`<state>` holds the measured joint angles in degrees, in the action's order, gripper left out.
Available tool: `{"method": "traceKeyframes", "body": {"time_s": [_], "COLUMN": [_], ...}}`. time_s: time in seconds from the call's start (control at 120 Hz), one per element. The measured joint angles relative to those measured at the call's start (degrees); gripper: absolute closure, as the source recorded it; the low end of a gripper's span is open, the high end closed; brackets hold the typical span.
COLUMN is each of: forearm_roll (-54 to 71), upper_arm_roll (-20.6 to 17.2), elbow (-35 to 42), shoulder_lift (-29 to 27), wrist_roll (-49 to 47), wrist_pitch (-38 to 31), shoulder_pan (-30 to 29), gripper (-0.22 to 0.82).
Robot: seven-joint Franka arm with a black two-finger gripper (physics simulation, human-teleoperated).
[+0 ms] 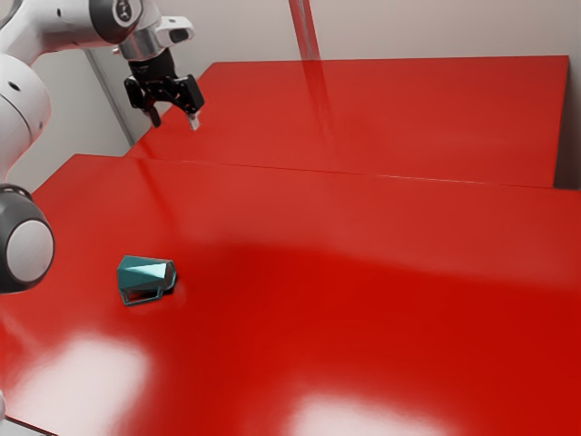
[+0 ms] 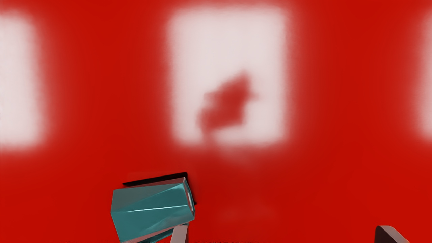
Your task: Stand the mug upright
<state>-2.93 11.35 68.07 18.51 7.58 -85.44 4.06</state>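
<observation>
Glossy red tabletop bears, near its edge at the exterior view's left, a sideways teal mug, probably stiff and slick (best pinched across the body), the gripper wide open.

The hand is hanging above the red counter, fingers standing apart and pointing downward. The teal mug is lying on its side on the counter, well below the hand. A second red surface is extending from near the hand toward the exterior view's right, before a pale wall.
</observation>
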Motion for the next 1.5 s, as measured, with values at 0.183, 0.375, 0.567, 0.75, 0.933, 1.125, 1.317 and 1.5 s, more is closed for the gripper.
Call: {"method": "traceKeyframes", "body": {"time_s": [0.183, 0.375, 0.567, 0.75, 0.933, 1.125, 1.317, 1.5], "forearm_roll": [0.6, -0.8, -9.8, -14.4, -16.1, -19.3, -24.0, -27.3], "upper_arm_roll": [1.0, 1.6, 11.8, 17.3, 21.2, 24.0, 24.3, 24.3], "elbow": [0.0, 6.8, 25.9, 35.7, 40.7, 44.4, 44.5, 44.7], "shoulder_lift": [-0.1, -4.8, -12.8, -14.4, -14.6, -12.2, -8.1, -5.8], "wrist_roll": [-0.7, -1.1, 0.7, 4.7, 9.6, 16.1, 22.8, 28.2], "wrist_pitch": [1.5, 4.6, 2.5, -1.9, -7.0, -13.0, -16.9, -18.9], "shoulder_pan": [-0.4, -0.5, -0.2, 0.2, 0.4, -1.3, -4.2, -5.7], "gripper": [0.00, 0.00, 0.00, 0.00, 0.00, 0.00, 0.00, 0.00]}}
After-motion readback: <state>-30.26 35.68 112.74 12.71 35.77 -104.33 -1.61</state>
